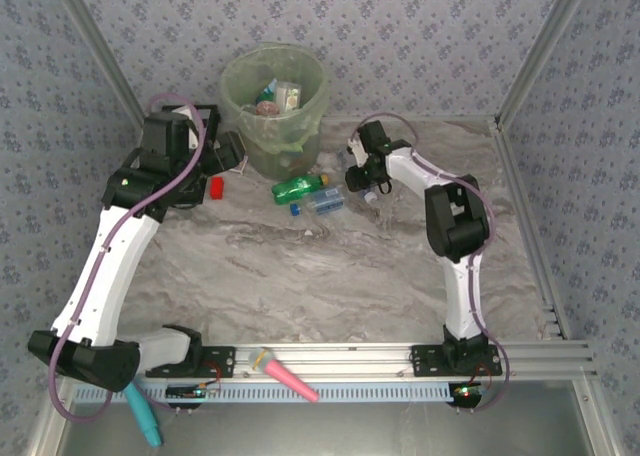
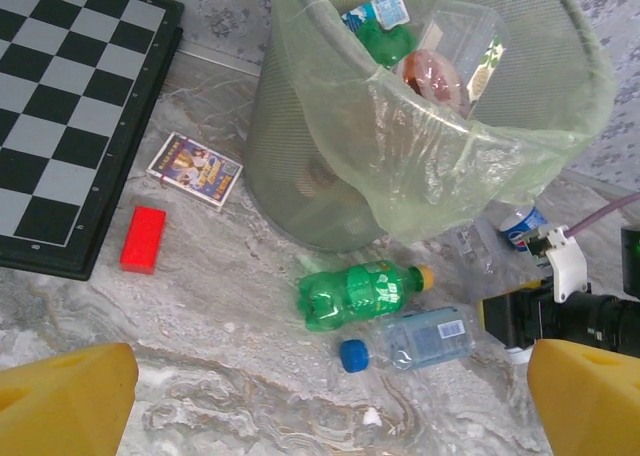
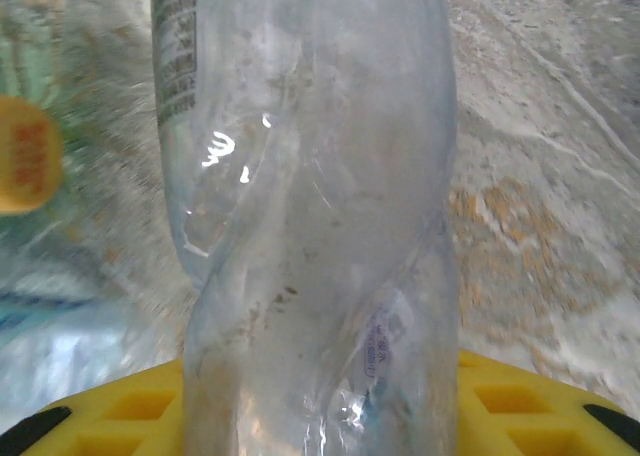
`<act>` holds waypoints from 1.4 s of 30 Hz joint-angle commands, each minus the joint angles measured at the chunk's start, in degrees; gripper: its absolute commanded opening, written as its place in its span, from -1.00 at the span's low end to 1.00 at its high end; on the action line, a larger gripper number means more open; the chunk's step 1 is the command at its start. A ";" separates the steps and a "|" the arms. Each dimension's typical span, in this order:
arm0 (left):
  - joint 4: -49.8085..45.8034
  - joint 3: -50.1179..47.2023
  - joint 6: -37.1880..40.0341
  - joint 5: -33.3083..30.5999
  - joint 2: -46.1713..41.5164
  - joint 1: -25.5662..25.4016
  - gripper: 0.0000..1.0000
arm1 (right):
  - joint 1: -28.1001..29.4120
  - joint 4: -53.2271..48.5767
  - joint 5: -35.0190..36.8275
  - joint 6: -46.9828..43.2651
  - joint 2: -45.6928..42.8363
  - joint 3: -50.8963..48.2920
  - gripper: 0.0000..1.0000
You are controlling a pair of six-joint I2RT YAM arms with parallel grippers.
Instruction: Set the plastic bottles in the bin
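At the far edge of the worktop, left of centre, the bin (image 1: 270, 136) stands upright and bag-lined, with binned bottles (image 2: 385, 41) inside. Left gripper (image 1: 228, 154) hangs just left of the bin, fingers wide apart, holding nothing. Right gripper (image 1: 368, 188) sits right of the bin, clamped on a clear bottle (image 3: 320, 226) with a dented body. Green bottle (image 1: 298, 186) lies on its side just in front of the bin. Blue-capped clear bottle (image 2: 415, 341) lies beside it.

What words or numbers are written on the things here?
Nothing reads clearly.
Green plastic bottle: label too small.
Clear blue-capped plastic bottle: barcode sticker too small.
Small picture card box: blurred.
Clear crumpled plastic bottle: print blurred.
Round yellow cap: red print blurred.
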 commanded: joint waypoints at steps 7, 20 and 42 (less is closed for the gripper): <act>9.17 0.03 -8.74 12.53 1.35 0.38 0.99 | 3.06 4.32 4.76 2.34 -23.45 -11.56 -0.02; 19.97 6.72 -15.78 25.90 11.50 -4.57 0.91 | 16.70 4.94 12.57 1.95 -40.39 -15.38 0.04; 21.55 8.67 -16.96 34.69 18.38 -8.50 0.47 | 24.56 4.89 14.89 0.41 -40.37 -11.10 0.12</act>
